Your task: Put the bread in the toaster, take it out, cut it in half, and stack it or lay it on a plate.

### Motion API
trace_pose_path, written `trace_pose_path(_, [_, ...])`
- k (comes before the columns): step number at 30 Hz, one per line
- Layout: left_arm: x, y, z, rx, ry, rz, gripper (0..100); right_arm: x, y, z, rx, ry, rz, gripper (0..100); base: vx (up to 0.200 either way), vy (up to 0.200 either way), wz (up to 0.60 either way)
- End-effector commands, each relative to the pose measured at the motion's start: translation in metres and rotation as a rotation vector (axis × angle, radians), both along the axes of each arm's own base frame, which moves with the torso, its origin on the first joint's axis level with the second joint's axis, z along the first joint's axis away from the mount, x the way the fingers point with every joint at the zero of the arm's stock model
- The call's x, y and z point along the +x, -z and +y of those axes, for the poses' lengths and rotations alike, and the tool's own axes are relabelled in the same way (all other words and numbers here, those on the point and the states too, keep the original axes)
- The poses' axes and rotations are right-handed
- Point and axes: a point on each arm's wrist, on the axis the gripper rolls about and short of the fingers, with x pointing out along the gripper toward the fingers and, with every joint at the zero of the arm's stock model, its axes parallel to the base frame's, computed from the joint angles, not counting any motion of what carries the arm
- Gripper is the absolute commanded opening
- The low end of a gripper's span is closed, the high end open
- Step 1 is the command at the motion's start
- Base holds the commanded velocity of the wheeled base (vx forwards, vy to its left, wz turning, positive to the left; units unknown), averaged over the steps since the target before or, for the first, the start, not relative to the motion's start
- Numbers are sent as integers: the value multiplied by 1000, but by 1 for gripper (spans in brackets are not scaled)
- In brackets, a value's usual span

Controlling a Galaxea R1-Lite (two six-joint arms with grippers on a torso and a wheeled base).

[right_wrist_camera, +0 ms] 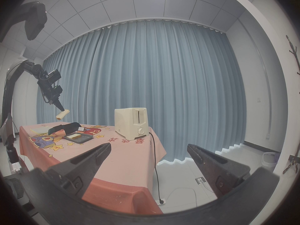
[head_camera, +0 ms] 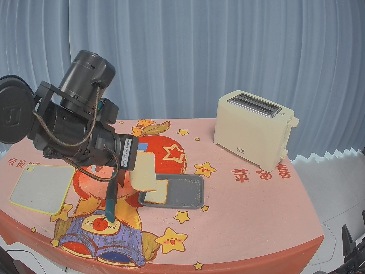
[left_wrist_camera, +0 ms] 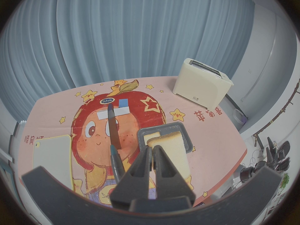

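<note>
Bread (head_camera: 143,172) slice aloft over tray (head_camera: 186,191), pinched by one edge in left gripper (left_wrist_camera: 152,149); toaster (head_camera: 247,134) well apart. Thin edge grip: slice may tear or swing loose in transit, missing tray. Right gripper (right_wrist_camera: 148,145) spread, off the table.

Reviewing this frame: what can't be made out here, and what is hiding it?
- Head view: the arm hides how the left gripper grips the held bread slice, and the knife blade.
- Head view: the held bread slice covers part of the second slice on the tray.
- Toaster: slot interiors dark in head and left wrist views.
- Right wrist view: tray contents too small.
</note>
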Motion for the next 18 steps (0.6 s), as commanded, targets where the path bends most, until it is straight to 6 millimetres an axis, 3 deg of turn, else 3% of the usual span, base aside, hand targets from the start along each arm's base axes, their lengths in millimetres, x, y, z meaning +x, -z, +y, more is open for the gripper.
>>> trace_pose_path(1, [1,5,-1,7,1,14,0,0,5,0,0,-1,1,100,0,0,0])
trace_pose_path(11, [4,11,-2,20,1,30,0,0,5,0,0,-1,1,100,0,0,0])
trace_pose_path(18, [16,28,-11,47,4,77,0,0,5,0,0,-1,1,100,0,0,0])
